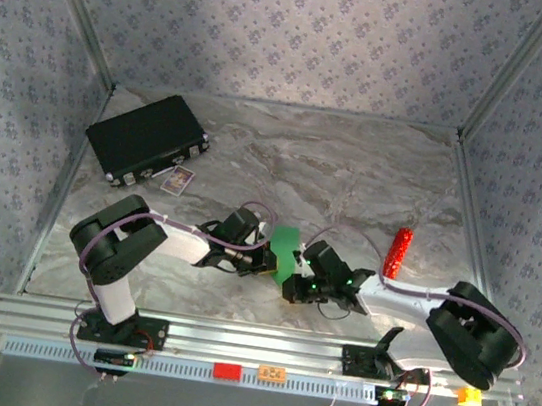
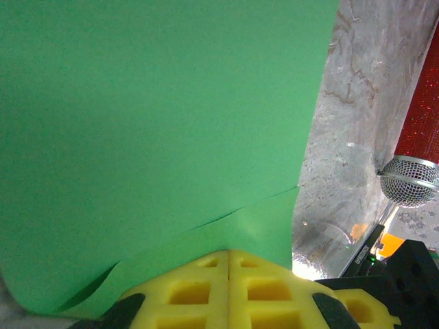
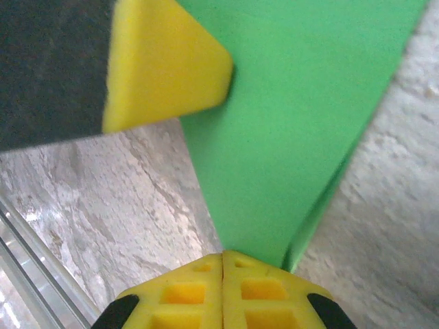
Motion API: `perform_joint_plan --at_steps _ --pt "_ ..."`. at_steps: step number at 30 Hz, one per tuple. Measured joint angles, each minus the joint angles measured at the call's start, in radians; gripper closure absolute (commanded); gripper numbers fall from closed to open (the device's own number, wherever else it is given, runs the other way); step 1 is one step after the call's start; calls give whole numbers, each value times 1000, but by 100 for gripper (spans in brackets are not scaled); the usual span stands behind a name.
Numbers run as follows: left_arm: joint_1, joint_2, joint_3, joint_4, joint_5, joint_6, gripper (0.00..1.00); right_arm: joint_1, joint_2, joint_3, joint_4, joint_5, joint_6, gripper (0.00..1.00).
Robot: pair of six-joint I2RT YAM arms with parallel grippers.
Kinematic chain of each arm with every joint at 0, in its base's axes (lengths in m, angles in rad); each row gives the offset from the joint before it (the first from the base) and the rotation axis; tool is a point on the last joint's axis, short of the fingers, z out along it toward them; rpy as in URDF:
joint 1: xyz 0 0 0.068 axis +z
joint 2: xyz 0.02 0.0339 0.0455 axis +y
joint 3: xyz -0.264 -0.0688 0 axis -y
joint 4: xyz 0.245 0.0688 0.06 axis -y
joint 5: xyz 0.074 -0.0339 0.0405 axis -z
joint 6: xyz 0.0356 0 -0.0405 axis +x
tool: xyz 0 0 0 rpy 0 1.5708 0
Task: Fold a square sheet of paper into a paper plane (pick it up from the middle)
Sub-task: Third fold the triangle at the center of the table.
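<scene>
The sheet of paper point(image 1: 285, 248) is lying on the table point(image 1: 356, 175); it is held between the two arms, near the front middle of the table. The left gripper point(image 2: 228, 255) has its yellow fingers pressed together on the lower edge of the paper. In the left wrist view a second layer of green lies over the first, so I judge that the sheet is already folded at least once. The right gripper point(image 3: 223, 257) is also pressed together, and it pinches the paper at a narrow end, where the green shape comes to a point and one doubled edge runs down its right side. In the right wrist view one yellow finger of the left gripper touches the paper's far edge. Two grips are probably needed because such thin paper bends and shifts when only one side is held; with both ends pinched the sheet stays stretched and a crease can be placed more exactly. The paper lies nearly flat on the table while the arms, I think, arrange the next fold. It is not yet a finished plane. The black case point(image 1: 146, 137) lies well apart at the back left, and the red cylinder point(image 1: 398, 252) lies to the right of the grippers, out of the way.
</scene>
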Motion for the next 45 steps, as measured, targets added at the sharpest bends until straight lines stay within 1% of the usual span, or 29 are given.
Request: perform_joint_plan --at_steps 5,17,23,26,29,32,39,45 --pt "1 0 0 -1 1 0 100 -4 -51 -43 6 0 23 91" --pt "2 0 0 -2 3 0 100 -3 -98 -56 -45 0 48 92" --pt "3 0 0 -1 3 0 100 -3 -149 -48 -154 0 51 92" --pt "6 0 0 -1 3 0 100 -4 -188 -18 -230 4 42 92" --pt "8 0 0 -1 3 3 100 -13 -206 27 -252 3 34 92" --pt "8 0 0 -1 3 3 100 -28 -169 71 -236 -1 32 93" --pt "8 0 0 -1 3 3 100 -38 31 160 -133 -16 37 93" --pt "8 0 0 -1 3 3 100 -51 133 190 -80 -19 45 92"
